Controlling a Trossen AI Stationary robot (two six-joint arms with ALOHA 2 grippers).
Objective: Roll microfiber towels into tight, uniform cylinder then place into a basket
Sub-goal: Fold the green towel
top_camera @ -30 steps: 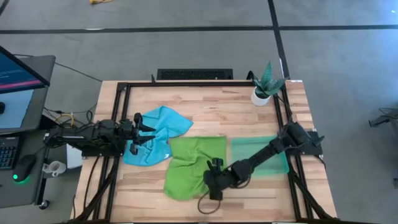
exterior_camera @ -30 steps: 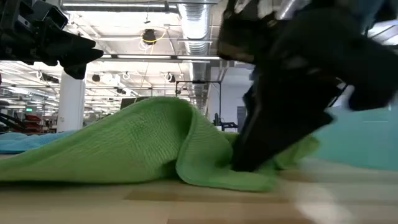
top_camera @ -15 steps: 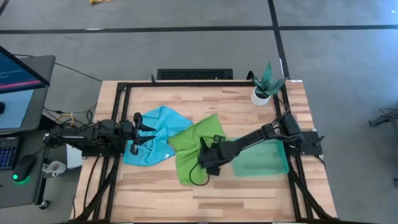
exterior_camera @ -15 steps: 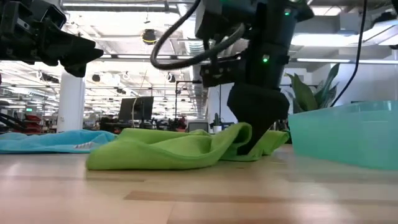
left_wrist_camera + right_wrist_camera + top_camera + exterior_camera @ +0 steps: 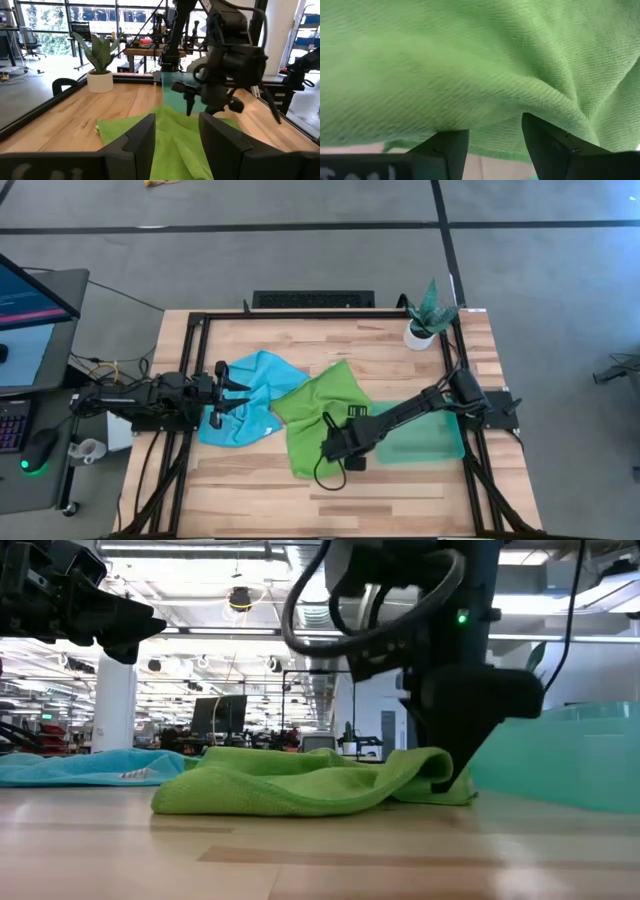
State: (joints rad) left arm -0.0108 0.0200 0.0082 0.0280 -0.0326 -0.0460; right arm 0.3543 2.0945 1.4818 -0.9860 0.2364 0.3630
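The right claw (image 5: 338,448) sits low over the near edge of the lime green towel (image 5: 318,415), which lies crumpled on the counter (image 5: 380,350) between the turquoise towel (image 5: 255,395) and the basket (image 5: 440,442), its right edge just beside the basket's left wall. In the right wrist view the 2 fingers (image 5: 555,147) stand apart with green cloth bulging just ahead of them, so the claw looks released, not pinching anything. A tight roll probably needs the cloth flat first: I would take 1 edge, pull the folds out, then roll evenly from that edge. The left claw (image 5: 222,390) waits over the turquoise towel, fingers apart and holding nothing. The basket appears to hold no towel; the right arm crosses above it. The small white pot (image 5: 419,334) holds a plant.
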